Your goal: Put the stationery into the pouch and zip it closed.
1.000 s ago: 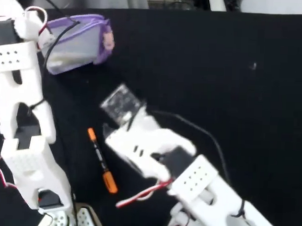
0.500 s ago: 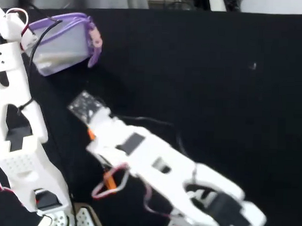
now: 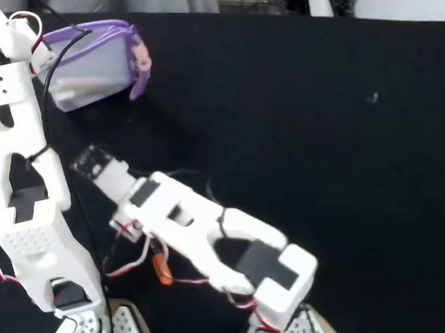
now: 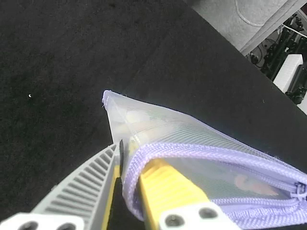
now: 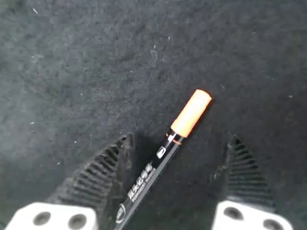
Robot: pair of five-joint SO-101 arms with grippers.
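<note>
Danger is at the pen [image 5: 160,155], flat on the table [image 5: 72,57] inside the wide-open right gripper [image 5: 180,141]: closing off-centre may roll it away. The left gripper [image 4: 128,160] clamps the pouch [image 4: 192,143] rim.

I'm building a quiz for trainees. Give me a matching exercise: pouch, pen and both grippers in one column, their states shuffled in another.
1 translucent purple-zipped pouch
2 black pen with orange cap
3 left gripper
4 right gripper

a open, astride the pen
b lying on the black cloth
c pinched at its rim
d shut on the pouch

Pairs: 1c, 2b, 3d, 4a
</note>
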